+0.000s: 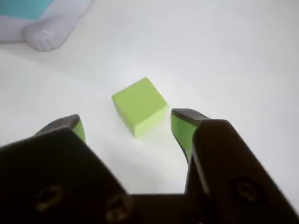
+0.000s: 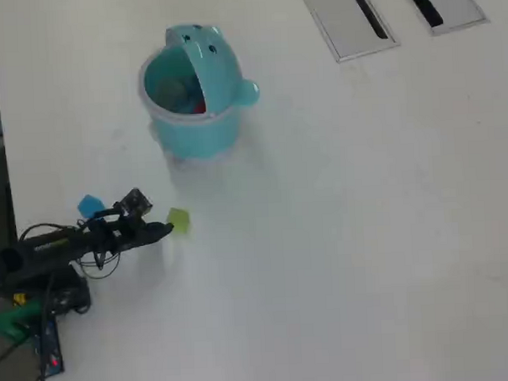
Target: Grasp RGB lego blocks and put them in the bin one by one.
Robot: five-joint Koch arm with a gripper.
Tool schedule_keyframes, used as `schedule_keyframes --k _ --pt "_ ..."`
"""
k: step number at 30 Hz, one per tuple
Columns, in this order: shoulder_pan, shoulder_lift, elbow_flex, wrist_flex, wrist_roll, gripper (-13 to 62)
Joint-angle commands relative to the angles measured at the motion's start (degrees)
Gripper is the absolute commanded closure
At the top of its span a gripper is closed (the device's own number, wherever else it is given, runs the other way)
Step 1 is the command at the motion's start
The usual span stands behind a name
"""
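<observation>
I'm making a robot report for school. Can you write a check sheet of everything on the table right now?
Surface: white table, plain and bare around the blocks.
Job's things: yellow-green block lies on the table, just ahead of the pincer; blue block beside the arm; something red shows inside the teal bin, lid up.
Clutter: nothing seen.
Grippers: pincer open, tips just short of the yellow-green block, not touching it.
Cables: black wires loop along the arm.
Surroundings: two grey slotted panels at the top edge in the overhead view.
</observation>
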Motion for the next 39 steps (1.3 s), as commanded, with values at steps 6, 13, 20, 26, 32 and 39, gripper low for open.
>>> schedule_keyframes --k 6,13,20,26,32,39 --pt "1.93 -5.63 -10.28 -2.72 -11.95 15.0" --pt "1.85 -9.05 -11.78 -1.85 -15.21 15.1" --pt "0.7 -13.27 -15.47 1.05 -16.17 14.9" --pt "1.23 -18.72 -16.61 1.14 -16.17 14.4" --pt "1.67 -22.32 -17.84 1.05 -16.17 14.7" --pt "3.08 -27.51 -18.11 -0.18 -15.64 16.3"
